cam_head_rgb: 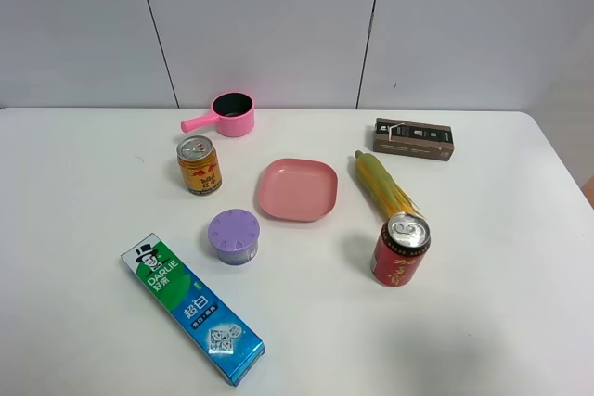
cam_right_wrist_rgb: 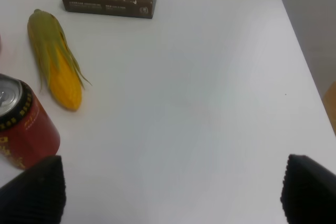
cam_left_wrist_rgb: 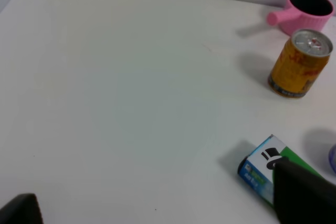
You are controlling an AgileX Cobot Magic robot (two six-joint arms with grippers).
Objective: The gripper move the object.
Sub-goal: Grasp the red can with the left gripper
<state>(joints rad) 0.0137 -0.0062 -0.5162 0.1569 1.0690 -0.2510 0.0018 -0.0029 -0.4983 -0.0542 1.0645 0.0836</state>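
The small gold-and-orange can stands upright on the white table, left of the pink plate. It also shows in the left wrist view, far from the jaws. My left gripper is open and empty over bare table, with one fingertip over the toothpaste box. My right gripper is open and empty over bare table, to the right of the larger red can. Neither arm shows in the exterior high view.
A pink pot stands behind the gold can. A purple lidded tub and the toothpaste box lie in front of it. A corn cob, the red can and a brown box are on the right.
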